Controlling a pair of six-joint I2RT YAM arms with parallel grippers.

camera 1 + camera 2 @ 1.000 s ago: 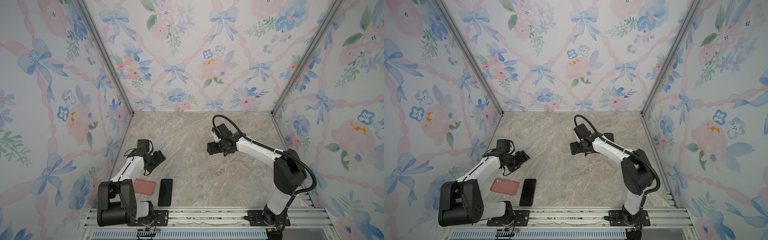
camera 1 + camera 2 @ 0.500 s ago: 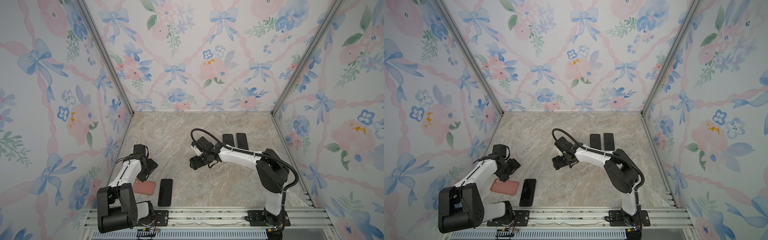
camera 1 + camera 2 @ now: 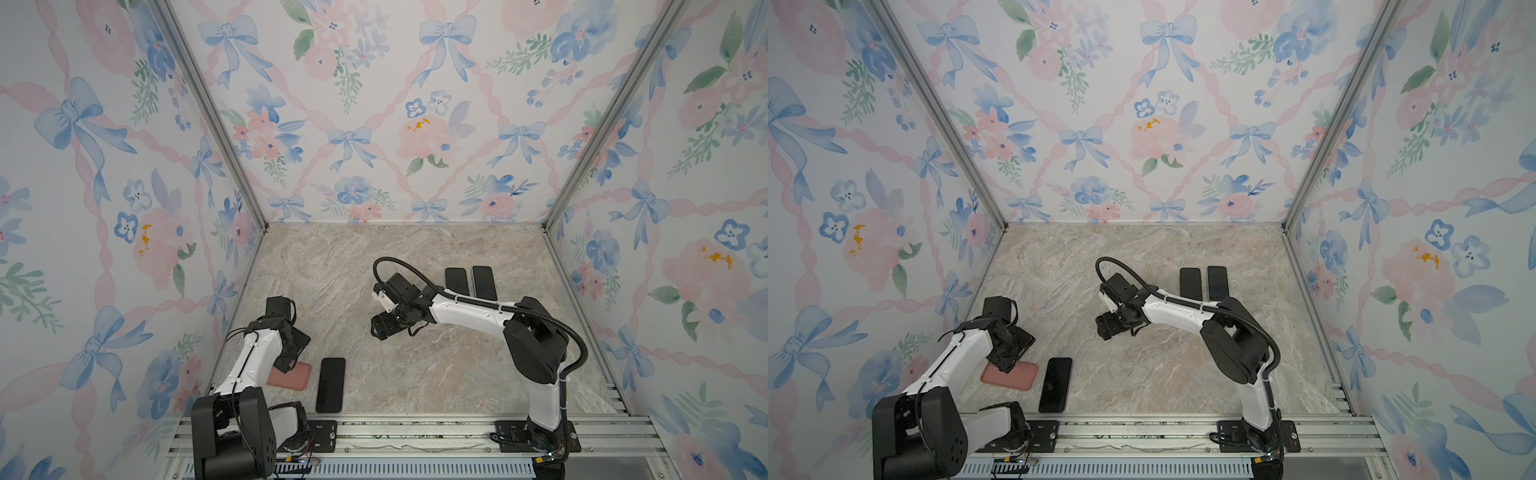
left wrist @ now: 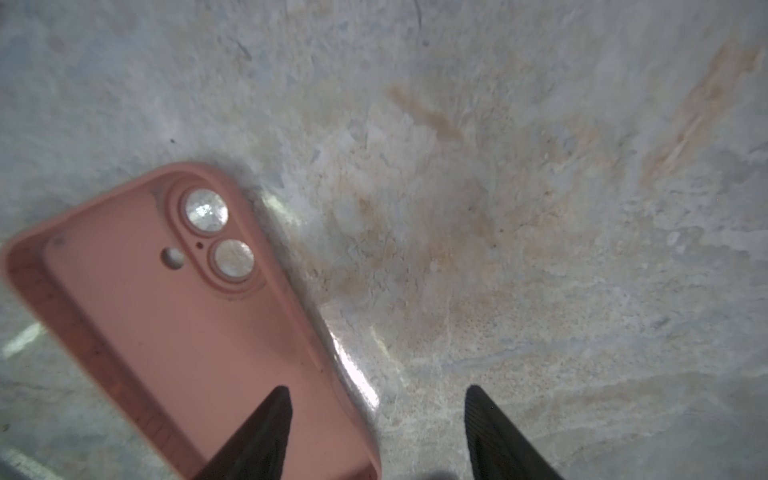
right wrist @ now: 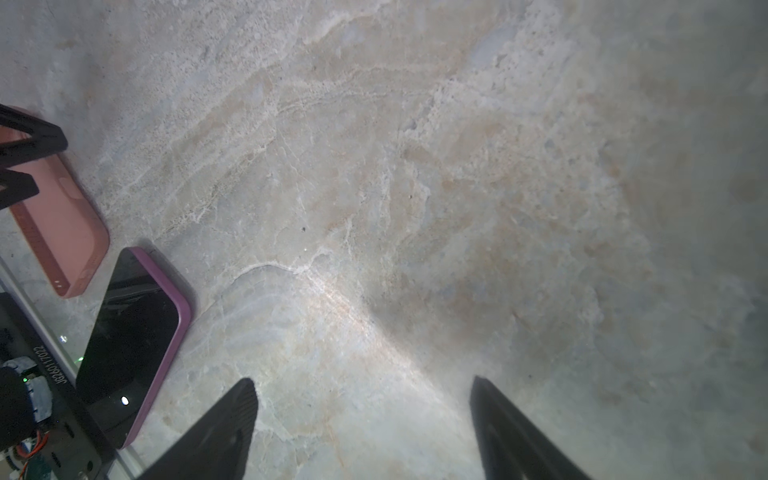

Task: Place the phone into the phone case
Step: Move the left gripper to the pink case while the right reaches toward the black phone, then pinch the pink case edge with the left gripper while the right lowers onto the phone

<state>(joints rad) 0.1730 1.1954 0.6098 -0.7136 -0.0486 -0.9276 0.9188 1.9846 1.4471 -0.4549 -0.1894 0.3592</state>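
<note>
The pink phone case (image 3: 296,377) (image 3: 1016,376) lies hollow side up near the front left of the table. The phone (image 3: 331,384) (image 3: 1055,384), black-screened with a purple rim, lies just right of it. My left gripper (image 3: 286,365) (image 4: 376,390) is low over the case's (image 4: 187,311) long edge, open. One finger is over the case's inside, the other over bare table, with the case wall between them and untouched. My right gripper (image 3: 380,328) (image 5: 361,382) hangs open over bare marble mid-table. From there the phone (image 5: 129,345) and case (image 5: 58,224) lie off to one side.
Two more dark phones (image 3: 456,281) (image 3: 484,281) lie side by side at the back right, behind the right arm. An aluminium rail (image 3: 415,432) runs along the front edge. Floral walls close in the table on three sides.
The left gripper has moved toward the front, down onto the case's edge, its jaws narrower. The right arm has swung left and toward the front, uncovering the two phones at the back.
</note>
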